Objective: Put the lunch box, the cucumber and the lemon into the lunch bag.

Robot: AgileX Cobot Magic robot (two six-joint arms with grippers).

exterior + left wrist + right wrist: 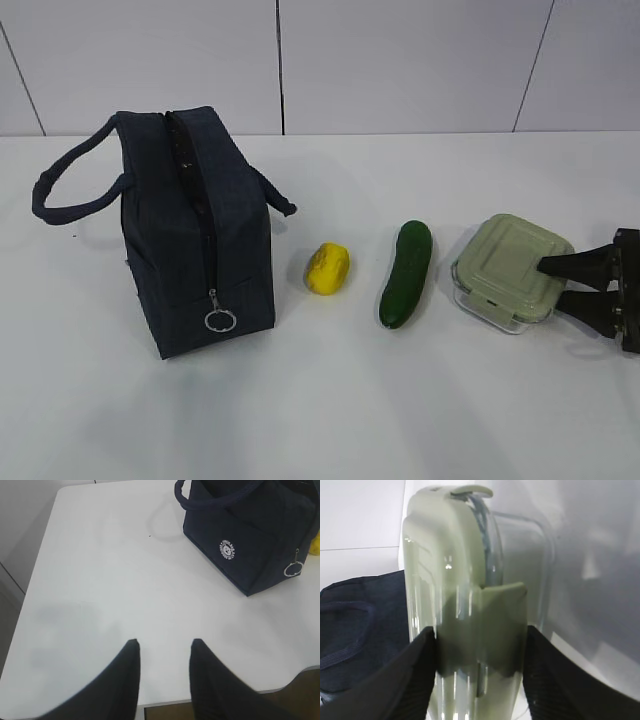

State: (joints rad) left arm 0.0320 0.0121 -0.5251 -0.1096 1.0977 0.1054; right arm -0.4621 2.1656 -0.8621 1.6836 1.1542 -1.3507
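Navy lunch bag stands at the left of the white bench, ring pull dangling. Left hand hovers over bare bench just before it, fingers apart, holding nothing. Next the lemon, then the cucumber (both lying loose). Far right, the right hand has its fingers straddling the glass lunch box, one above the sage lid, one below.

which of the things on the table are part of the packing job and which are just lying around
Part of the job: lunch bag, lemon, cucumber, lunch box, with the right gripper straddling its edge.

Just lying about: nothing; only the bare table.
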